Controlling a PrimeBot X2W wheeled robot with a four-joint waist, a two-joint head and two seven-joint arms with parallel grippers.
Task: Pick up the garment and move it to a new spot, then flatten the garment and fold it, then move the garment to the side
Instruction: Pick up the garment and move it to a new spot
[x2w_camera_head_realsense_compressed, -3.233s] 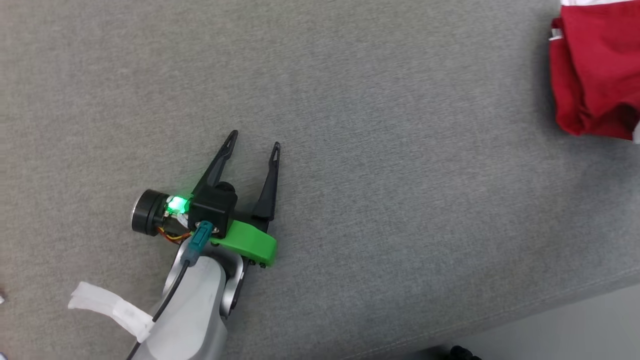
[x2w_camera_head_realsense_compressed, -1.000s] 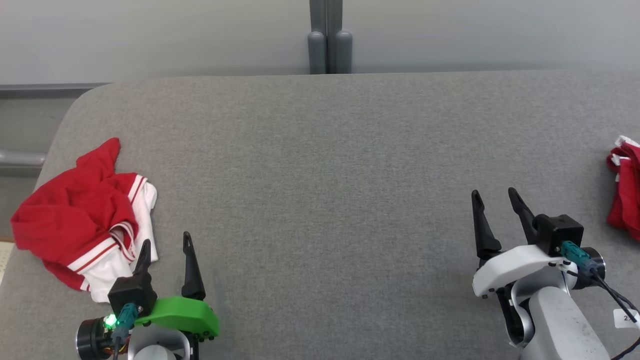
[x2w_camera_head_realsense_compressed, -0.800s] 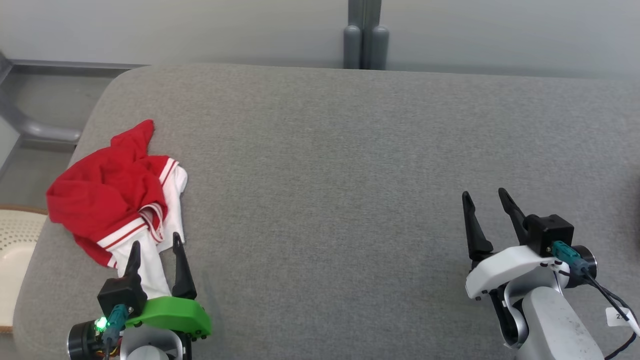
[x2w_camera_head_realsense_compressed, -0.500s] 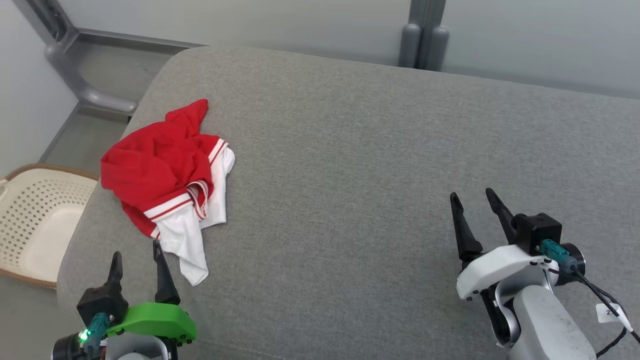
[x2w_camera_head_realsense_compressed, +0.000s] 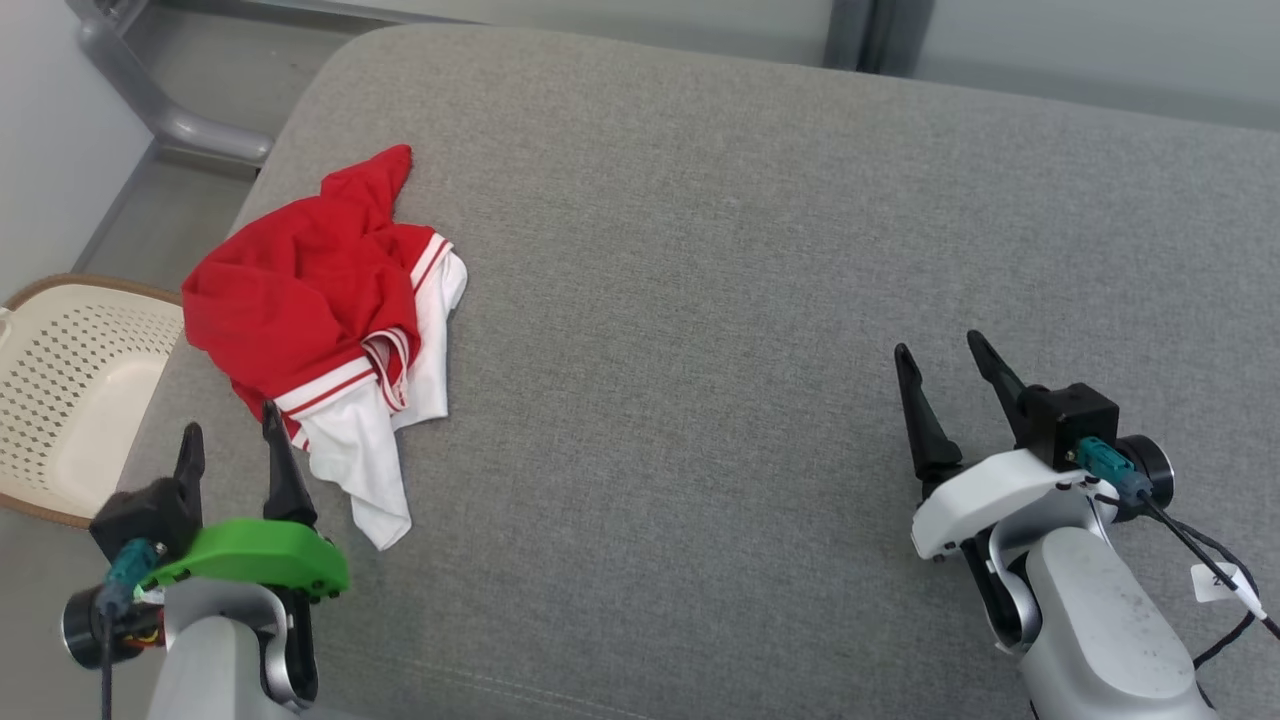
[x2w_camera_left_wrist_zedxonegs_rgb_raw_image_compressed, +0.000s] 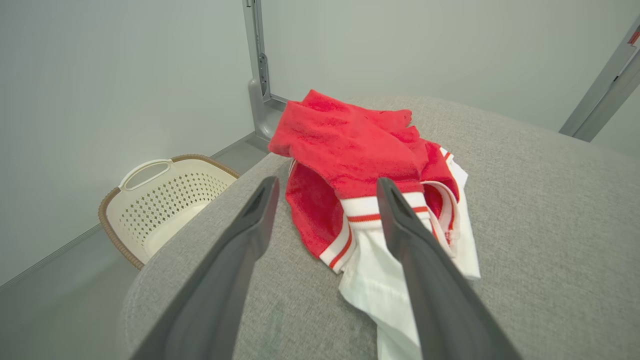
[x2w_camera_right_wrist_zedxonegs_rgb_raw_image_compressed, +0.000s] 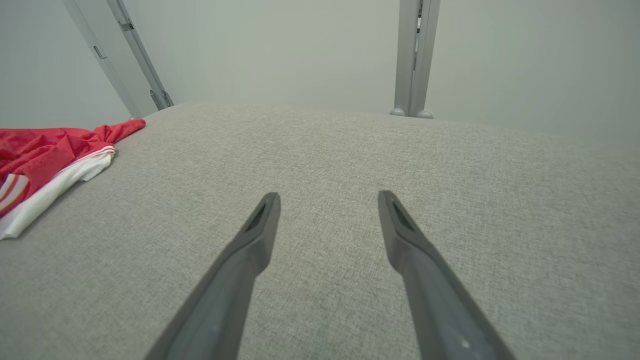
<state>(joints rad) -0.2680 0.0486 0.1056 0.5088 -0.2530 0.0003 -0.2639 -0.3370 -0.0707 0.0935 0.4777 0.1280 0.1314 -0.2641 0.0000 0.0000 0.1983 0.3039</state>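
One red-and-white garment (x2w_camera_head_realsense_compressed: 300, 290) lies crumpled at ten o'clock on the grey cushion (x2w_camera_head_realsense_compressed: 700, 300), its long axis running twelve to six, red peak pointing to twelve and white tail to six. There are two grippers, both spread wide and empty: the left gripper (x2w_camera_head_realsense_compressed: 230, 420) at eight o'clock, tips just beside the garment's near hem, and the right gripper (x2w_camera_head_realsense_compressed: 939, 344) at four o'clock, well apart from it. One pale perforated basket (x2w_camera_head_realsense_compressed: 50, 360) sits off the cushion at nine o'clock.
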